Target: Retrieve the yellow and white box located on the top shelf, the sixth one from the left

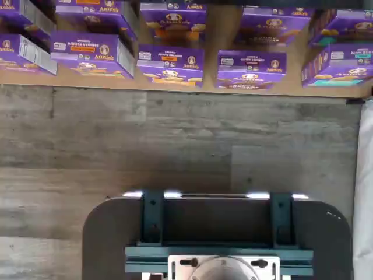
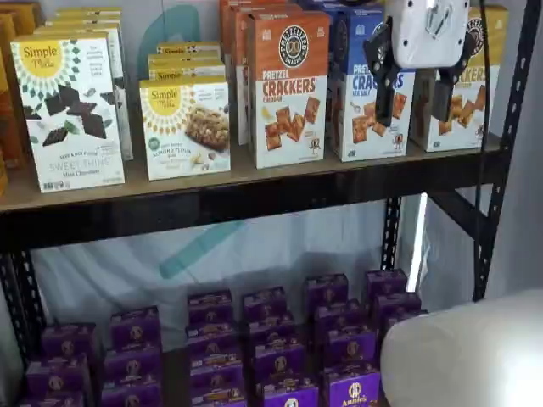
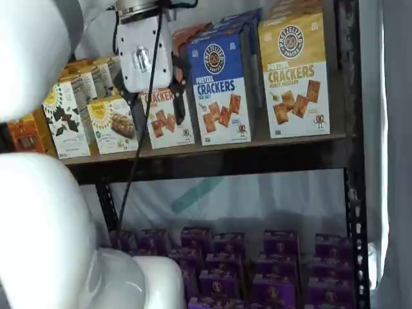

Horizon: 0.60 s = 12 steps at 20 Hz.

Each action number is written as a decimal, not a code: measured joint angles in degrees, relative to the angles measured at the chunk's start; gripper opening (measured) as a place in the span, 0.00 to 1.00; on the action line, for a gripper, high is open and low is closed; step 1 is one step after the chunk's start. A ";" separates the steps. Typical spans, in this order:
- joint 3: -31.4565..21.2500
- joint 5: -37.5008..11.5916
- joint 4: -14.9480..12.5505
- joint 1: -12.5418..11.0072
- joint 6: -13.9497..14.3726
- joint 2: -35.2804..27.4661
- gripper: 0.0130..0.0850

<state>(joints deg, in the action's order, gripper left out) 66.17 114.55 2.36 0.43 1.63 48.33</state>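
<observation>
The yellow and white box stands at the right end of the top shelf, with a yellow band, a round black logo and pictured crackers. It shows plainly in a shelf view, on the same shelf. My gripper hangs in front of the shelf, open and empty, with a plain gap between its black fingers. It covers the box's left edge in one shelf view. In a shelf view my gripper is well left of the box, in front of the orange-topped box. The wrist view shows my gripper, but not the box.
A blue-topped cracker box and an orange-topped one stand left of the target, then Simple Mills boxes. Purple Annie's boxes fill the low shelf, also in the wrist view. A black upright stands right of the target.
</observation>
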 joint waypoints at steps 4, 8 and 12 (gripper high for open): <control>0.33 0.68 1.14 -1.06 -0.54 -0.38 1.00; 0.11 0.28 -0.15 -0.25 -0.34 -0.25 1.00; -1.28 -2.80 -4.08 0.49 -1.09 0.60 1.00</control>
<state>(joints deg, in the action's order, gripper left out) 64.89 111.75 -1.73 0.93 0.55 48.93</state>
